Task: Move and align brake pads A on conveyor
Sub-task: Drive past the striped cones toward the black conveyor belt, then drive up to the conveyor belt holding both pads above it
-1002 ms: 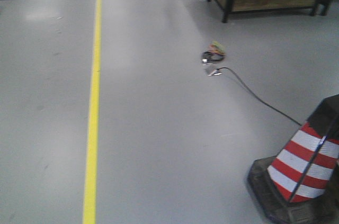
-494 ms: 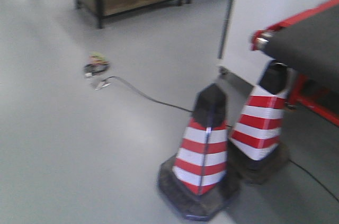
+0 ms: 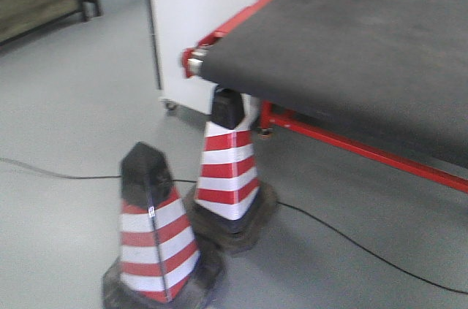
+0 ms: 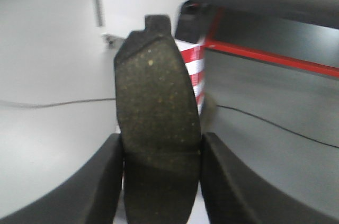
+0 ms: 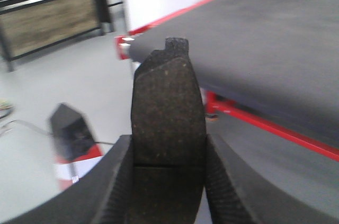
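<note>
Front view: I'm facing the roller end of the conveyor (image 3: 351, 46), a wide charcoal belt on a red frame (image 3: 351, 146). The part of the belt I can see has no pads on it. Two striped cones sit on the floor at its corner, the near cone (image 3: 157, 243) and the far cone (image 3: 228, 170), and a cable (image 3: 351, 239) runs along the floor. Neither arm shows in this view. Left wrist view: the left tool (image 4: 161, 179) is pinching the left brake pad (image 4: 153, 91) edge to edge, a finger tight on each long side. The pad stands on end with its tab up, well short of the belt and higher than it. The face is dark and gritty with pale specks, slightly bowed, with a faint cross groove low down (I think, the focus is soft). Right wrist view: same story, the right tool (image 5: 168, 181) is clamped on the right brake pad (image 5: 167, 107), tab up, groove line between the fingers, belt ahead and to the right. I judge this to be the carry step, with two pads in hand and none placed. The next move needs both tools brought forward over the belt, past the cones and the roller, and the pads tipped flat and set down parallel.
</note>
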Robot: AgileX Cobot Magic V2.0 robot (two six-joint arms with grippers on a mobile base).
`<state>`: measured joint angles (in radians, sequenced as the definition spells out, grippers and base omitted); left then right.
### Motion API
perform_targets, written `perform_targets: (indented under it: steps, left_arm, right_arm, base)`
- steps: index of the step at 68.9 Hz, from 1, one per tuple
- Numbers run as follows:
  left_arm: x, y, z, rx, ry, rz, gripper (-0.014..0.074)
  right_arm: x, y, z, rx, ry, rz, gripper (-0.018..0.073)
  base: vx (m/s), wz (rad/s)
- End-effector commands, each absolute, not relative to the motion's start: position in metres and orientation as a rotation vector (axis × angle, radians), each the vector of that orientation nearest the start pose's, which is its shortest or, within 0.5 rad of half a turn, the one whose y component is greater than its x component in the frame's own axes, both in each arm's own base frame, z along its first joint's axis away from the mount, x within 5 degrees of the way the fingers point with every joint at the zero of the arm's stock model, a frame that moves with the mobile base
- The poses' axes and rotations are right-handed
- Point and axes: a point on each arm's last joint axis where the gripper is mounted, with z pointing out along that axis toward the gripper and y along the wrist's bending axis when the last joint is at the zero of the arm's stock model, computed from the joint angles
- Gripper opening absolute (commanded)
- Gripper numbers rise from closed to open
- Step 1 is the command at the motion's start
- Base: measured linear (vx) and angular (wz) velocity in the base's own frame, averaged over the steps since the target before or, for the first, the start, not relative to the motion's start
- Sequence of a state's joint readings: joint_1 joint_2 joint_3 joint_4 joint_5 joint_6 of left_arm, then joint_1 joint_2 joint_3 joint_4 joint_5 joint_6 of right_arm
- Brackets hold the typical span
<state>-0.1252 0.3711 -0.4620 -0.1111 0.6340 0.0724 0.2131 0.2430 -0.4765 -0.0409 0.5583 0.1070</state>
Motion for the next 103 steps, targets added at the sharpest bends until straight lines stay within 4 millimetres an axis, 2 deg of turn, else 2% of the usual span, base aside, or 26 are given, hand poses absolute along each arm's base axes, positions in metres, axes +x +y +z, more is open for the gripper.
perform_targets:
  steps: [1,45,103]
  left_arm:
    - [0.0779,-0.0161,0.3040,0.130,1.911,-0.176,-0.0006]
    - [0.0779,-0.0161,0.3040,0.130,1.911,-0.176,-0.0006]
    - [0.0779,-0.0161,0.3040,0.130,1.911,-0.176,-0.0006]
  right_arm:
    - [0.0553,0.0097,0.3238,-0.112,1.696,0.182,-0.0011]
    - [0.0553,0.0097,0.3238,-0.112,1.696,0.182,-0.0011]
    - [0.0553,0.0097,0.3238,-0.112,1.696,0.182,-0.0011]
  base:
    - [0.16,-0.72]
    - [0.08,-0.67]
    - [0.17,-0.15]
